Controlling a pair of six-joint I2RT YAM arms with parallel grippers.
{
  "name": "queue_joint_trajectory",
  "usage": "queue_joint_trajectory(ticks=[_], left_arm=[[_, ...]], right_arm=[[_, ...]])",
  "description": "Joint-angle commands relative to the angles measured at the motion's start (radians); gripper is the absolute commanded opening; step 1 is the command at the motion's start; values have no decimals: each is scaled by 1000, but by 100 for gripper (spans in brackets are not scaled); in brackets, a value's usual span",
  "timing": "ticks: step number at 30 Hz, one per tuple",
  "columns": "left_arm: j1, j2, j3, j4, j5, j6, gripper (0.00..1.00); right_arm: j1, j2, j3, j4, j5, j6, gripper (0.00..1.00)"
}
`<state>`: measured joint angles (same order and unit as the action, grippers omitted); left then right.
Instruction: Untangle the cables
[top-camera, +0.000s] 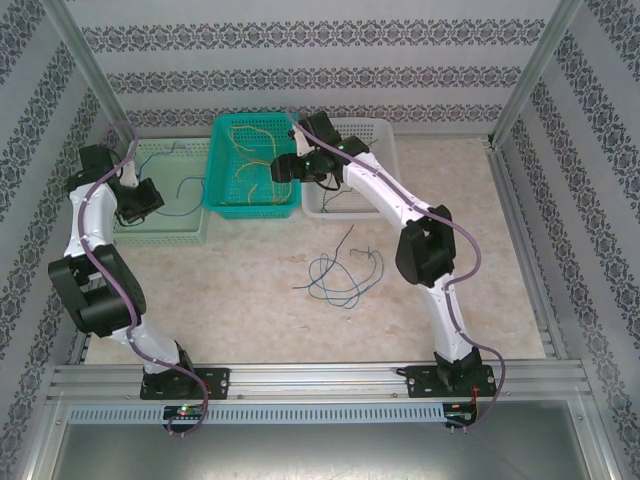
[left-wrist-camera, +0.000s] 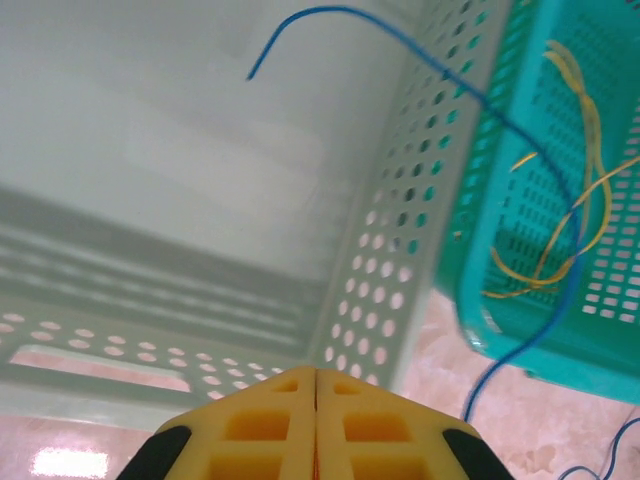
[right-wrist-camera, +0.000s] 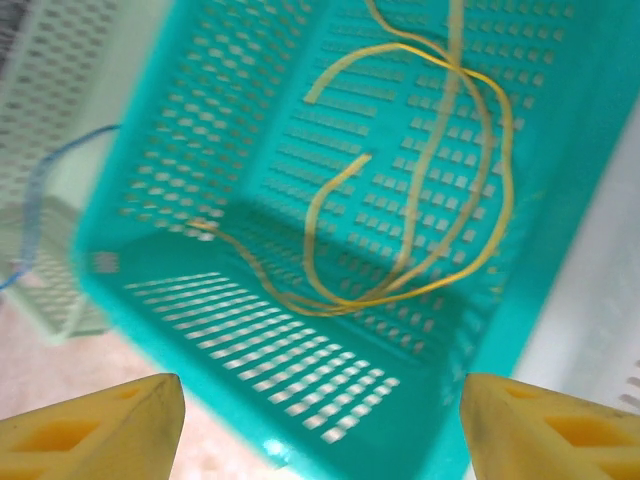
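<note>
On the left, our left hand (left-wrist-camera: 316, 425) sits low over the pale green perforated plastic basket (left-wrist-camera: 380, 280). Its yellow fingers are pressed together, and we cannot make out anything pinched between them. A thin blue cable (left-wrist-camera: 520, 135) has one end inside that basket. It arches over the side wall and loops back towards our left hand, so it is only partly stowed.

Next along stands the teal perforated plastic basket (right-wrist-camera: 180, 150), with several thin yellow cables (right-wrist-camera: 440, 150) looped loosely on its floor. Our right hand (right-wrist-camera: 322, 400) hangs above it with the fingers set well apart, holding nothing.

Further right and nearer to us, a loose bunch of thin cables (top-camera: 340, 275) lies on the table. They look blue and perhaps green, and they cross one another. Behind it stands a white perforated plastic basket (top-camera: 350, 135).

We judge the sorting about half done, with that bunch as the work in hand. To do it well, we should:

- Choose one strand at a free end rather than at a crossing.
- Close on it alone.
- Draw it out slowly along its own line.
- Let the other hand pin the remaining loops.
- Tuck in the trailing blue cable, so that it snags nothing.
</note>
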<state>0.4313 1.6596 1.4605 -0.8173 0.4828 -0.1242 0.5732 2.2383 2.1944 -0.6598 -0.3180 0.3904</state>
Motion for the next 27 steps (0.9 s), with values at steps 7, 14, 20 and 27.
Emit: queue_joint_trajectory(ticks=[7, 14, 20, 27], left_arm=[[-21, -292, -50, 108, 113, 10, 0], [-53, -570, -231, 217, 358, 52, 1], [-65, -679, -291, 184, 518, 65, 0], [-66, -779, -316, 156, 567, 63, 8]], right_arm=[[65, -215, -123, 141, -112, -51, 73], [100, -333, -334, 412, -247, 15, 73], [114, -385, -406, 428, -247, -41, 76], [120, -409, -498, 517, -328, 26, 77]])
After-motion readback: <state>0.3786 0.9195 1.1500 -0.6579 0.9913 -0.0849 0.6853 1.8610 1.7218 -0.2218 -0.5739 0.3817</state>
